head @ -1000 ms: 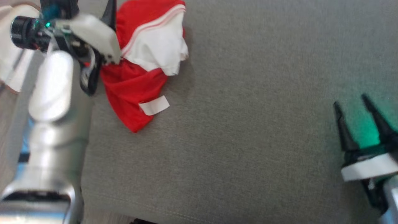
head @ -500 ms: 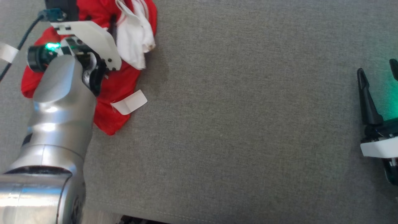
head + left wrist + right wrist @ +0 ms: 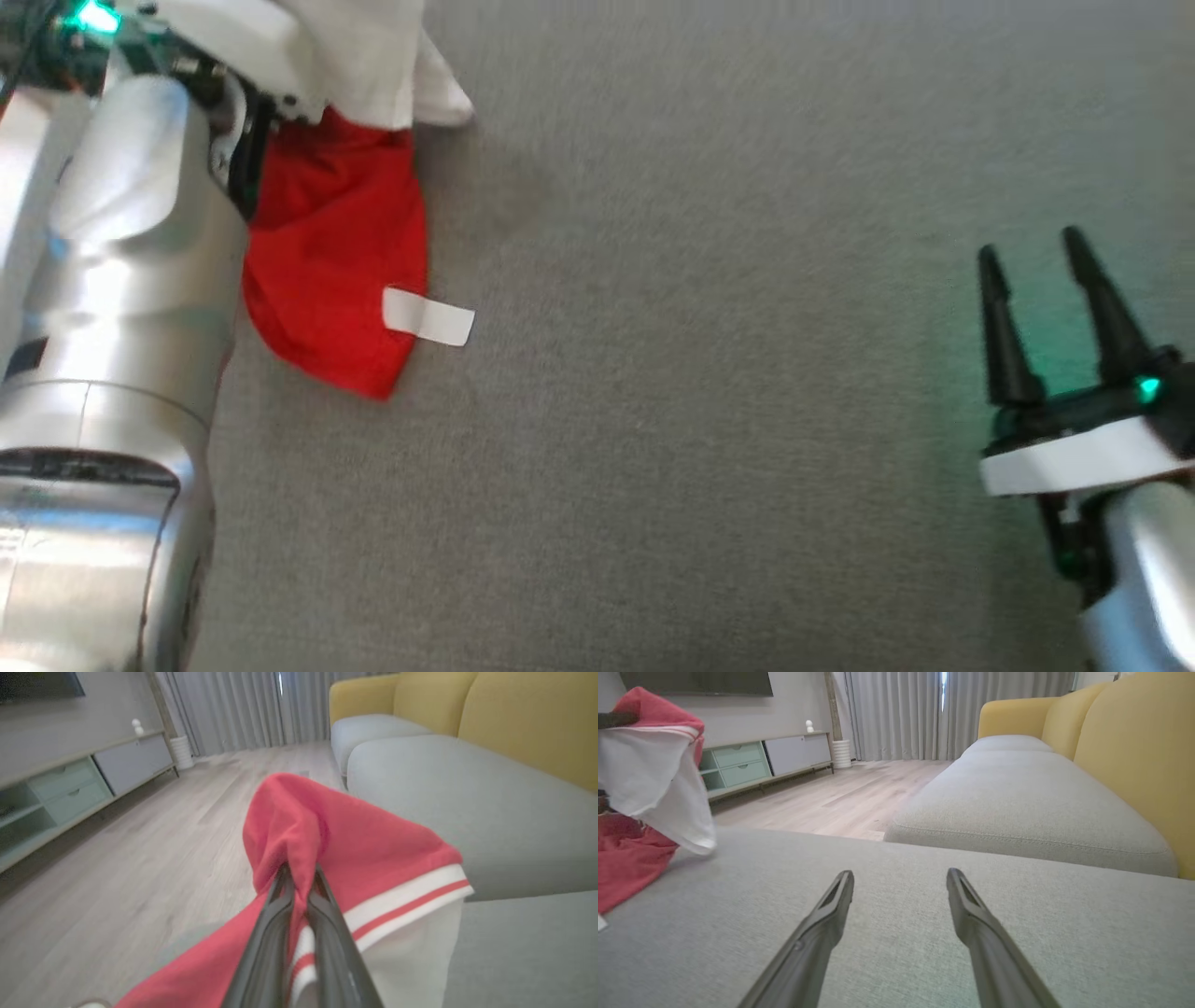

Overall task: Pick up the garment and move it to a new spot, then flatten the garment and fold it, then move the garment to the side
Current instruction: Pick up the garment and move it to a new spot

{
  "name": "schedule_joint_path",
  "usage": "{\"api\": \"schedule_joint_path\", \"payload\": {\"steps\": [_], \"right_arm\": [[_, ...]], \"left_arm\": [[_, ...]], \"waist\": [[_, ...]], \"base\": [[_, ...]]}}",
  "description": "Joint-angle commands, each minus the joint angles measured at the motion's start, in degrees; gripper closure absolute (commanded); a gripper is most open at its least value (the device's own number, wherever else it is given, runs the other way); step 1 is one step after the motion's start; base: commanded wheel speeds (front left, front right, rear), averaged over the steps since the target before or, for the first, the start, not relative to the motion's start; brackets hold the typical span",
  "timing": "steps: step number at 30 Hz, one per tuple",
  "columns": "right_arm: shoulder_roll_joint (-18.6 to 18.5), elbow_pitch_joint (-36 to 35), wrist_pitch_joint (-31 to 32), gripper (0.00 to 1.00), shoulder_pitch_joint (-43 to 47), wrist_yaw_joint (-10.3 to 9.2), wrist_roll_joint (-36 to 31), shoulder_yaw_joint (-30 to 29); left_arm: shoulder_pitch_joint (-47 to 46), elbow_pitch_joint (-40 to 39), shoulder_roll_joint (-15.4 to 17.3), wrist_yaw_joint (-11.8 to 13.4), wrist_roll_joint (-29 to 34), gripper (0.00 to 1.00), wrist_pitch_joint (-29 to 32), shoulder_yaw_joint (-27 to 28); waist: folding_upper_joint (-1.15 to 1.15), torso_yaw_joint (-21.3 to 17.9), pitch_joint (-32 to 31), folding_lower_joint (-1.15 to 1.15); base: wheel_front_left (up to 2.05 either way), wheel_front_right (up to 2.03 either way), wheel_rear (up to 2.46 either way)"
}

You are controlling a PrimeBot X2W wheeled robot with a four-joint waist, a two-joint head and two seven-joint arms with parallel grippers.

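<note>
Soft daylight reaches you through the pale grey pleated curtains [image 3: 901, 714] at twelve o'clock in the right wrist view. Your head view is motion-blurred, with glare on the shiny silver forearm [image 3: 121, 280] at nine o'clock. A green glow tints the grey woven cushion [image 3: 653, 420] around the right tool [image 3: 1030, 245] at three o'clock.

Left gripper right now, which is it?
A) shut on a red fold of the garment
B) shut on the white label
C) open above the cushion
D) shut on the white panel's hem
A: in the left wrist view the left gripper has its two dark fingers pinched together on a bunched red fold of the garment.
</note>
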Motion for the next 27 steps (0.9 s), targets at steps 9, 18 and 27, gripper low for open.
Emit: {"api": "schedule_joint_path", "payload": {"steps": [9,18,27], "right_arm": [[6.1,-1.0,-0.3,0.00,3.9,0.22,0.5,3.3],[8.1,-2.3,-0.3,0.00,4.3,0.22,0.9,4.5],[9.2,-4.2,-0.3,0.00,2.9,0.22,2.3,5.3]], "left_arm": [[-3.7,-14.3,2.3,-0.2,-9.9,1.00,1.3,-11.9],[-0.3,-25.8,1.9,-0.2,-20.0,1.00,4.4,-19.3],[11.0,-26.5,-0.1,-0.2,-25.3,1.00,1.4,-31.4]], "waist": [[0.00,-15.0,-16.1,0.01],[0.00,-24.4,-17.0,0.01],[0.00,-27.3,-11.0,0.01]], "base": [[0.00,0.00,0.00],[0.00,0.00,0.00],[0.00,0.00,0.00]]}}
